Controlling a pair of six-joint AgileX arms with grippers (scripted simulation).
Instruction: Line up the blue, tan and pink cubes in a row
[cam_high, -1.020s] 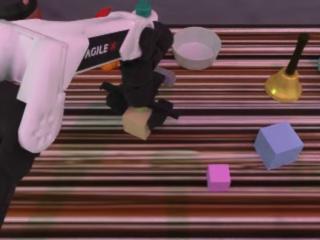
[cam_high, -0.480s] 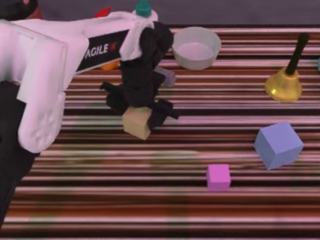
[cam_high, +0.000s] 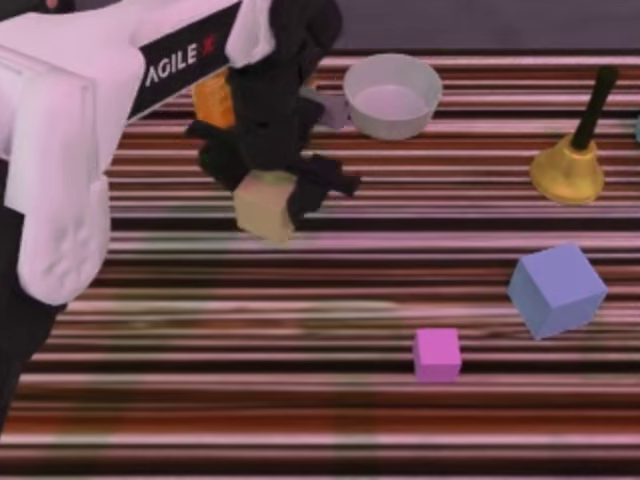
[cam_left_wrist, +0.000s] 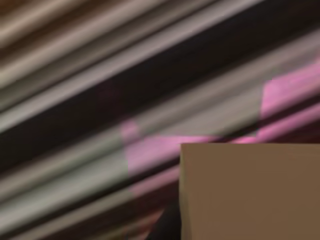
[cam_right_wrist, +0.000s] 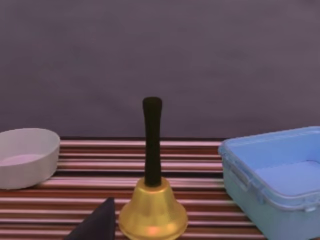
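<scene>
At the left of the striped surface (cam_high: 300, 420) the left gripper (cam_high: 268, 192) has its jaws closed on the one tan cube (cam_high: 262, 205), half hidden beneath them, while one pink cube (cam_high: 437, 354) and one blue cube (cam_high: 556, 290) sit rightward, apart.

A matte tan-beige cube (cam_high: 263, 204), a periwinkle-blue cube (cam_high: 556, 289) and a small magenta-pink cube (cam_high: 437, 354) sit over a brown, pink and black striped tabletop (cam_high: 250, 400); the brass bell (cam_high: 567, 168) is gold with a black handle.

Tan cube (cam_high: 264, 205) in left fingers (cam_high: 300, 195) (pink cube (cam_high: 437, 354), blue cube (cam_high: 556, 290) apart)
</scene>
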